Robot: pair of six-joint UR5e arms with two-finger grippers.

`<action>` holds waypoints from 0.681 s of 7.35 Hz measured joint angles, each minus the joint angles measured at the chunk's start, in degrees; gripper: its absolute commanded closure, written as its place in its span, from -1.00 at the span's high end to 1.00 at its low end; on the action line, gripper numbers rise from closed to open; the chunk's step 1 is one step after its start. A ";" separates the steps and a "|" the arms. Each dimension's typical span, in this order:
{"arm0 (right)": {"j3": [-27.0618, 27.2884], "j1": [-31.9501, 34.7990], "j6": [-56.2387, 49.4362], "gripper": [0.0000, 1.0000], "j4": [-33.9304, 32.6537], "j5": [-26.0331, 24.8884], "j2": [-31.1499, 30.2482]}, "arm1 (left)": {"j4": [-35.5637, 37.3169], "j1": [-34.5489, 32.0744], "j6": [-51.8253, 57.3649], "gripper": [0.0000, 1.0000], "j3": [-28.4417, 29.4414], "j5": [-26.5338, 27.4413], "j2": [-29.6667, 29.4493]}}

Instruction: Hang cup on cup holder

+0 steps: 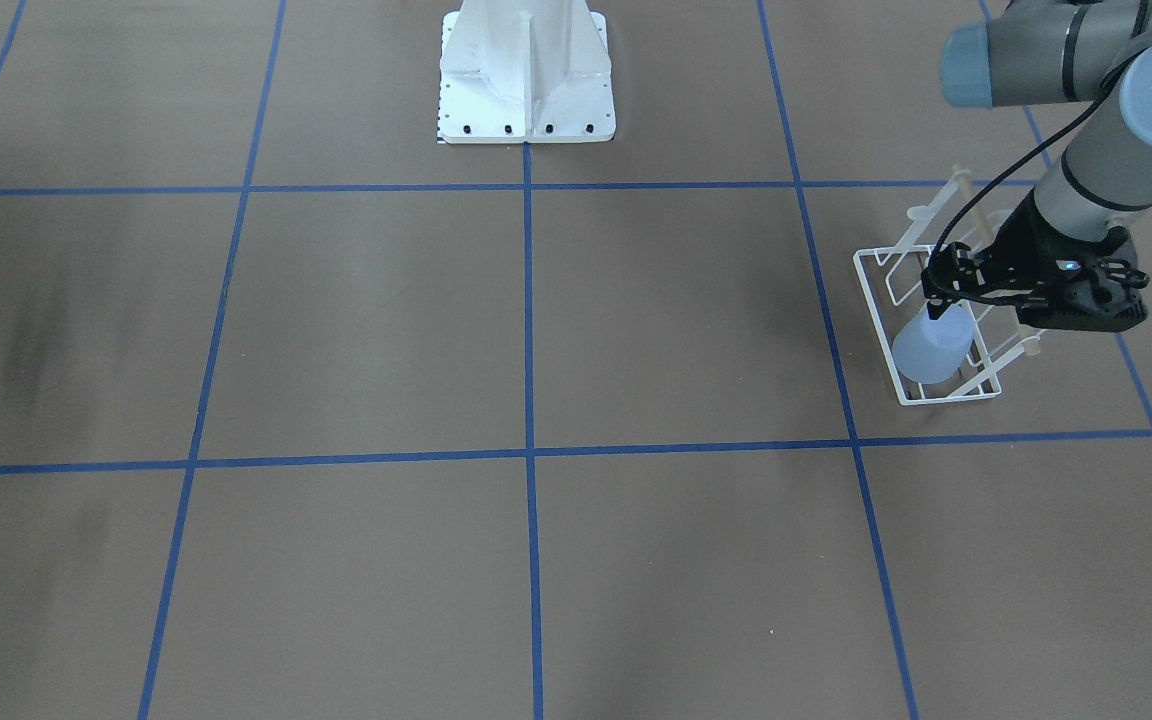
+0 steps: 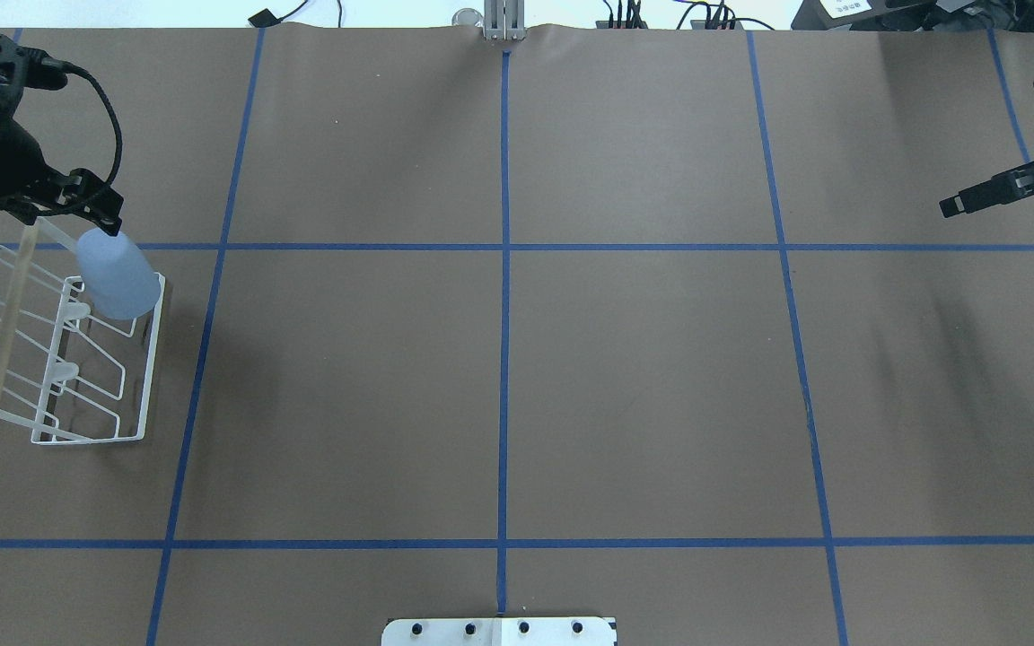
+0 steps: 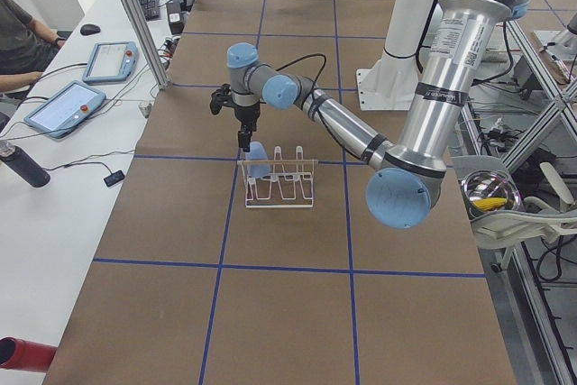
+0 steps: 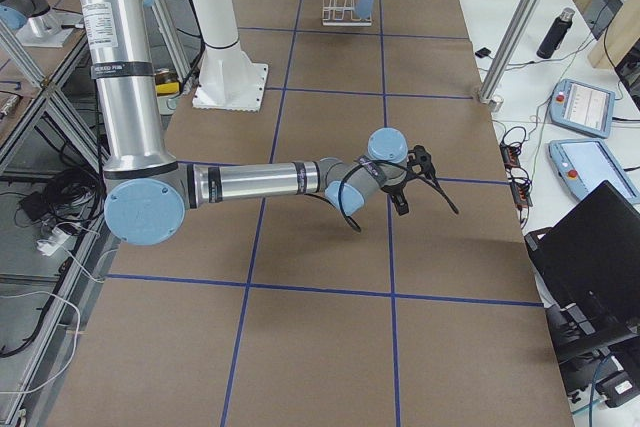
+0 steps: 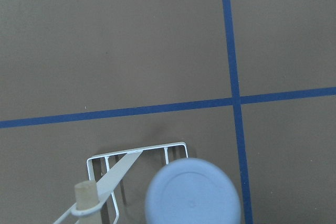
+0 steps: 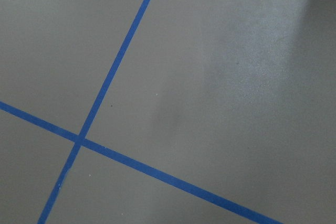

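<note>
On the left side of the brown table (image 2: pixel 643 386), the left gripper (image 2: pixel 97 208) points down at the upturned base of the cup (image 2: pixel 119 278), just on its far side. It cannot be told whether its fingers clasp the base or stand apart. The light blue cup sits upside down and tilted at the far right corner of the cup holder (image 2: pixel 149 377), a white wire rack with a wooden rod (image 2: pixel 5 327) along its top. Well apart, at the right edge, the right gripper (image 2: pixel 952 206) hovers above the table, its fingers wide apart.

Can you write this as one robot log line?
cup: upside down over end prong of cup holder | left gripper: at cup base, grip unclear | right gripper: away
</note>
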 measured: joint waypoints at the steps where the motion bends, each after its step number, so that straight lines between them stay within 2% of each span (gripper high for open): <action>1: 0.27 0.04 0.00 1.00 -0.03 0.00 -0.06 | 0.32 -1.28 0.34 0.96 -2.28 -0.20 0.29; 3: 1.74 2.14 -0.25 1.00 -2.14 0.26 -0.17 | 0.65 -6.74 7.97 0.95 -6.40 -0.29 3.82; 5: 3.49 5.86 -1.31 1.00 -5.48 0.41 -0.99 | 0.72 -14.65 24.10 0.96 -6.20 -0.19 8.60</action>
